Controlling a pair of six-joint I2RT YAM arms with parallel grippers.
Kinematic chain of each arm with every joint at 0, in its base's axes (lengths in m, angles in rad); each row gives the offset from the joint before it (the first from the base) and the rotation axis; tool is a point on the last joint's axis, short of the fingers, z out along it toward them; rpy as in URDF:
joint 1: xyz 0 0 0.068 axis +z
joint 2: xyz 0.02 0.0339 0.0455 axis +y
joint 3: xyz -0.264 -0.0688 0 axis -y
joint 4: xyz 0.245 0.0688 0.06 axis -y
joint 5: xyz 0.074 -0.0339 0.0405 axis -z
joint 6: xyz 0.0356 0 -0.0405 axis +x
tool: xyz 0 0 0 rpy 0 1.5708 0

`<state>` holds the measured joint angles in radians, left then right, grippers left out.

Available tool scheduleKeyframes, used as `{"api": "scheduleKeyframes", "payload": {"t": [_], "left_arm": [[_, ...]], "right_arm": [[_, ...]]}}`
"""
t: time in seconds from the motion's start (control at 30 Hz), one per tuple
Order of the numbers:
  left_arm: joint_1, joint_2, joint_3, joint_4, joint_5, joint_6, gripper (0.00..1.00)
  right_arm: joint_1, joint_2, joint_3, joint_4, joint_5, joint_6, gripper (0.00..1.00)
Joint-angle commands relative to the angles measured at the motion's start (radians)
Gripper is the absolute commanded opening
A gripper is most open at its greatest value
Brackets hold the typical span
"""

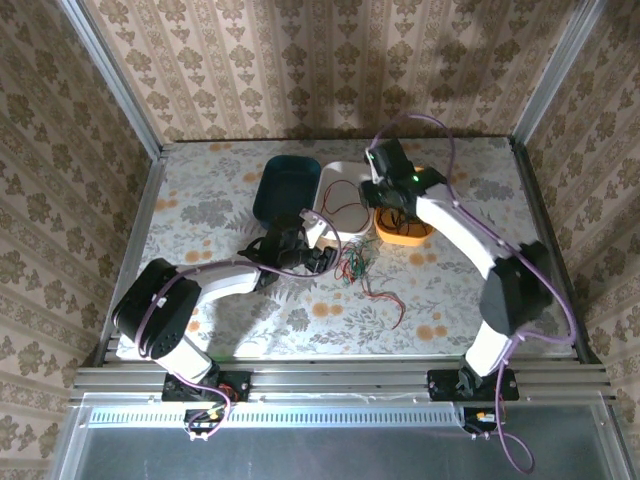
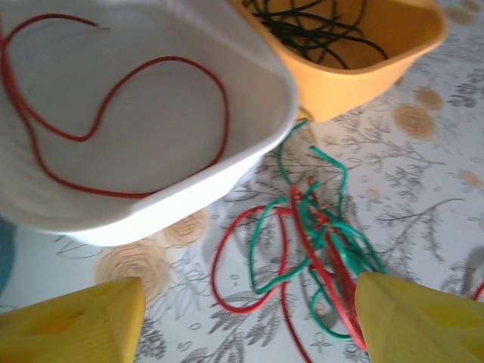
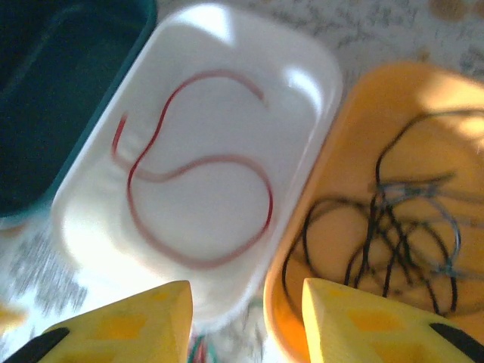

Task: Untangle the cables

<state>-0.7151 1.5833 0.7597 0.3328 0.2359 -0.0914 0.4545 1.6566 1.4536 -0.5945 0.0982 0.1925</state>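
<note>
Left hand [image 2: 246,291]: fingers spread wide with nothing between them, low over the worktop [image 2: 423,174], just short of the tangle.
Right hand [image 3: 246,295]: fingers parted and gripping nothing, hanging above the line where the white bin and orange bin meet.
Tangle [image 2: 318,234]: red and green cables knotted together, lying on the worktop just in front of the white bin and orange bin, nearer the left hand's right finger; one red end trails off toward the near edge.
Red cable [image 3: 197,193]: a single loose curl lying alone on the floor of the white bin.
Black cables [image 3: 393,227]: a loose heap of loops inside the orange bin.
White bin [image 3: 310,83]: middle of the three, touching the orange bin along one side.
Orange bin [image 3: 355,98]: on the right of the row.
Teal bin [image 3: 53,98]: on the left, beside the white bin; its inside is too dark to read.
</note>
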Motion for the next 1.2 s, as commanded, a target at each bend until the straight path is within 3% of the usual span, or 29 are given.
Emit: {"api": "scheduleKeyframes", "payload": {"t": [0.0,0.2,0.37,0.67,0.83,1.0,1.17], "left_arm": [[-0.007,0.038,0.036,-0.018,0.093,0.023,0.74],[-0.013,0.085,0.066,-0.031,0.111,0.037,0.73],[0.029,0.085,0.039,0.036,0.089,-0.043,0.73],[0.045,0.058,-0.008,0.063,0.072,-0.075,0.73],[0.043,0.061,-0.007,0.057,0.078,-0.072,0.73],[0.037,0.061,0.006,0.034,0.104,-0.054,0.73],[0.01,0.088,0.073,-0.027,0.178,0.002,0.73]], "right_arm": [[0.015,-0.082,-0.172,-0.016,-0.218,-0.003,0.44],[0.101,-0.108,-0.321,-0.086,-0.354,-0.08,0.42],[0.171,-0.064,-0.355,-0.04,-0.397,-0.12,0.41],[0.171,0.037,-0.288,-0.017,-0.352,-0.15,0.37],[0.171,0.087,-0.255,0.021,-0.357,-0.159,0.29],[0.164,0.044,-0.284,0.049,-0.315,-0.138,0.01],[0.118,-0.102,-0.328,0.054,-0.392,-0.107,0.0]]}}
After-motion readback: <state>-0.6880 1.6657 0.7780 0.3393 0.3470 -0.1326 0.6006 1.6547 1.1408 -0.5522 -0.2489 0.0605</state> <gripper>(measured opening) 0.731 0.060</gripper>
